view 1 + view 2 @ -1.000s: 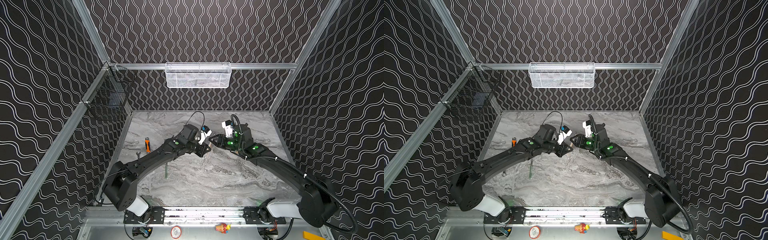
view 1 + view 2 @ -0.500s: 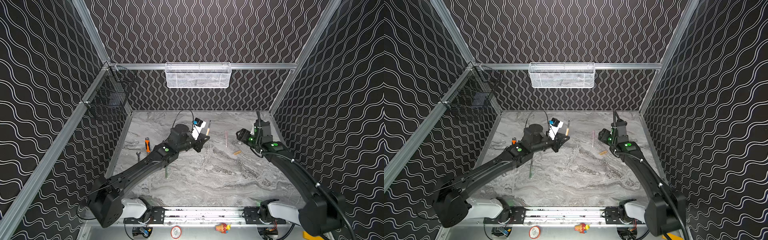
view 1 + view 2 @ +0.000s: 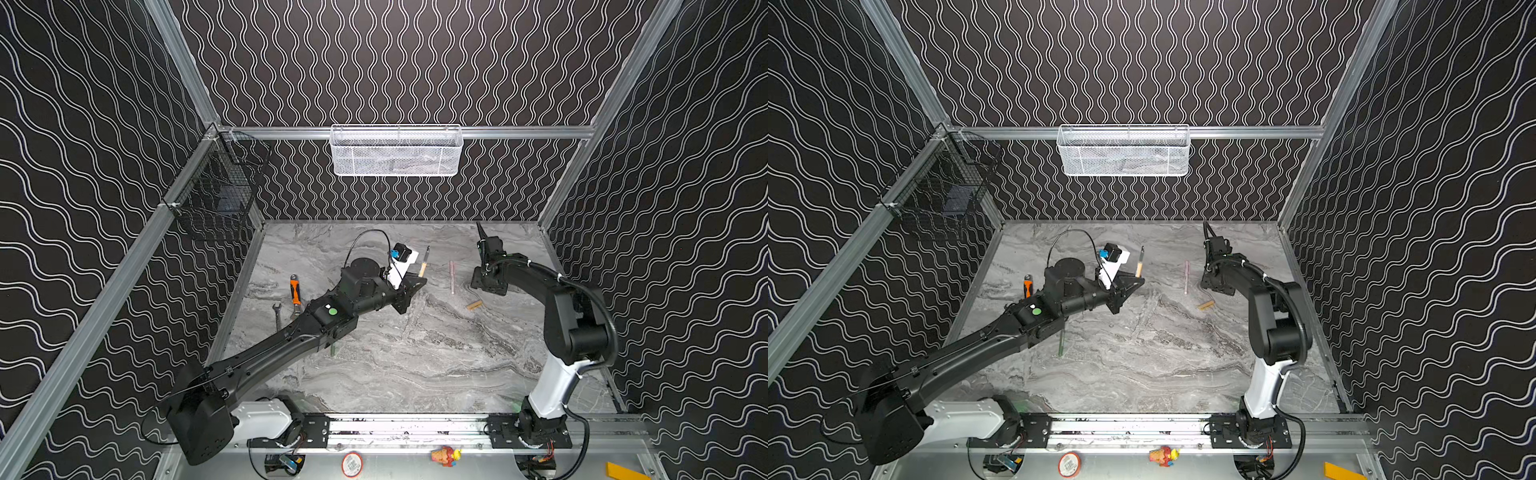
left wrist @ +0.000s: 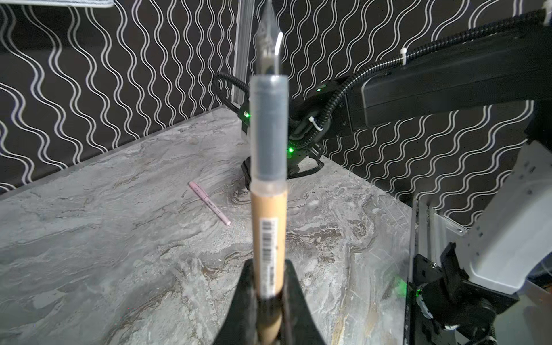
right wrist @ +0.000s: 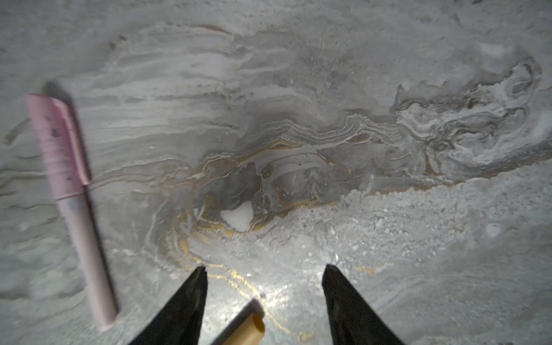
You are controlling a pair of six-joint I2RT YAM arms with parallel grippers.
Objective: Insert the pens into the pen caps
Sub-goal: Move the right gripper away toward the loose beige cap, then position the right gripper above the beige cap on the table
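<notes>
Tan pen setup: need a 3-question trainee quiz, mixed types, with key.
1. True or false: the left claw is shut on the tan pen, whose tip is bare.
2. Where is the tan cap? A) in the left claw B) on the table near the open right claw C) on the tan pen
3. One word: is the pink pen capped or bare?
Key: 1 true; 2 B; 3 capped.
</notes>
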